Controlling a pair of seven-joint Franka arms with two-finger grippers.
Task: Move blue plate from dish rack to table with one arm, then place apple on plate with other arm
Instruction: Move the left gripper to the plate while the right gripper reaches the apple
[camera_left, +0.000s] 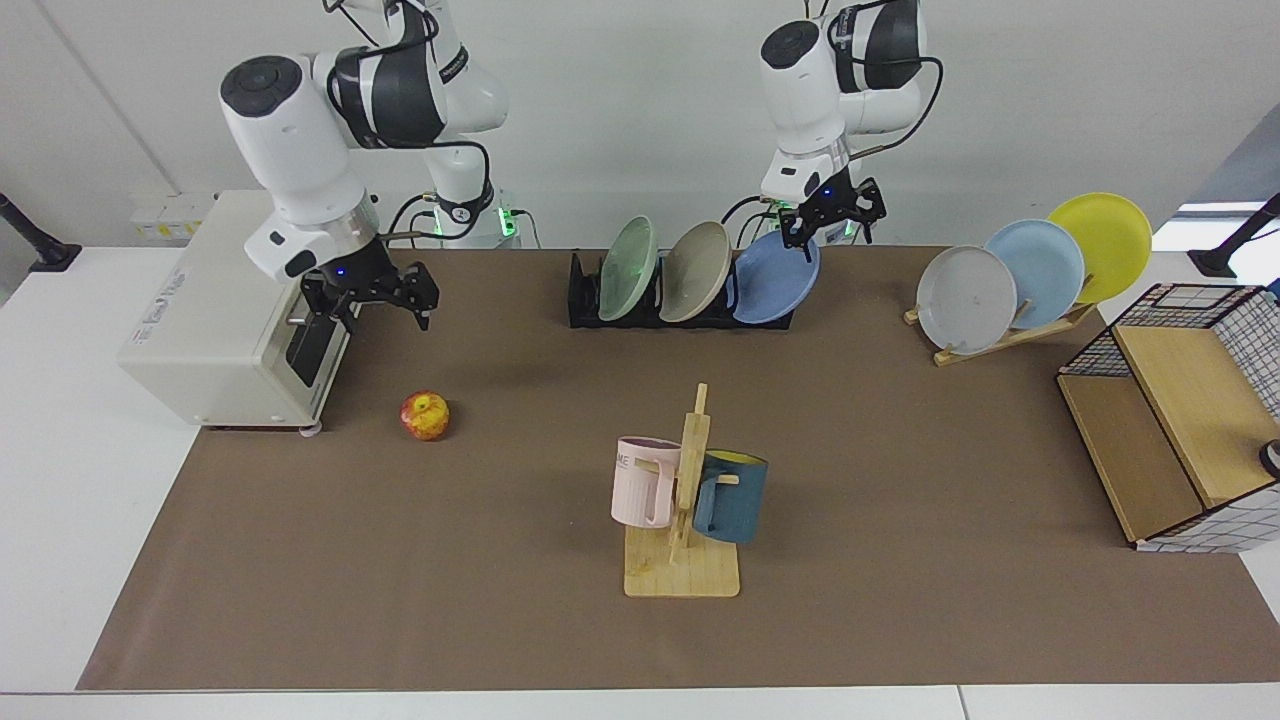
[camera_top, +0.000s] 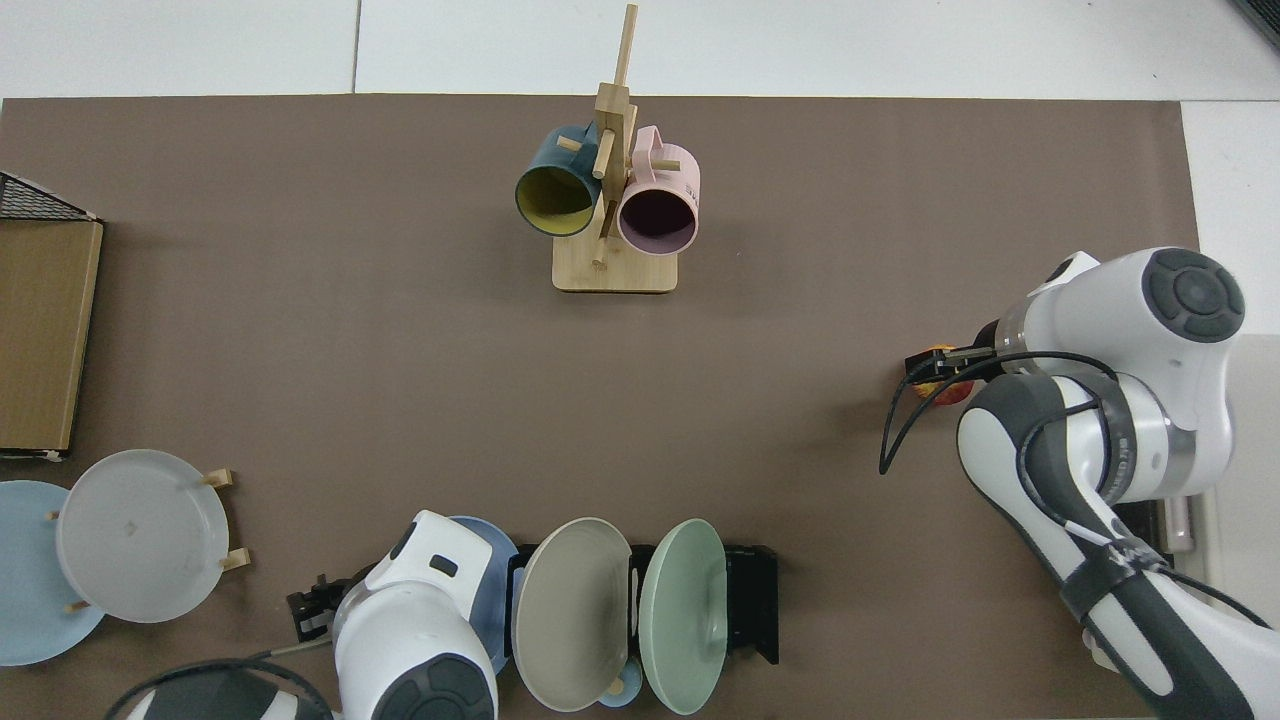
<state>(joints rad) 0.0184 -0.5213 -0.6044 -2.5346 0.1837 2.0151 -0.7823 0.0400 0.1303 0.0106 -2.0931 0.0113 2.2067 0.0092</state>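
1. Nothing of the task is done yet: the blue plate (camera_left: 778, 276) leans in the end slot of the dish rack (camera_left: 585, 300), on the side nearest the wooden plate stand (camera_left: 1000, 335), with a beige plate (camera_left: 695, 271) and a green plate (camera_left: 627, 268) in the slots beside it.
2. Left to do, by this reading: grip the plate, lift it out, set it on the table (camera_left: 900, 480), then bring the apple (camera_left: 425, 415) to it.
3. The left gripper (camera_left: 826, 212) hangs just above the blue plate's upper rim, wrist pointing down from a bent arm; its fingers are spread and hold nothing.
4. The right gripper (camera_left: 369, 293) hovers above the table beside the toaster oven (camera_left: 210, 320), on the far side of the rack from the plate stand, jaws apart and empty.
5. The apple lies on the mat near the oven, roughly under that gripper as seen from above.
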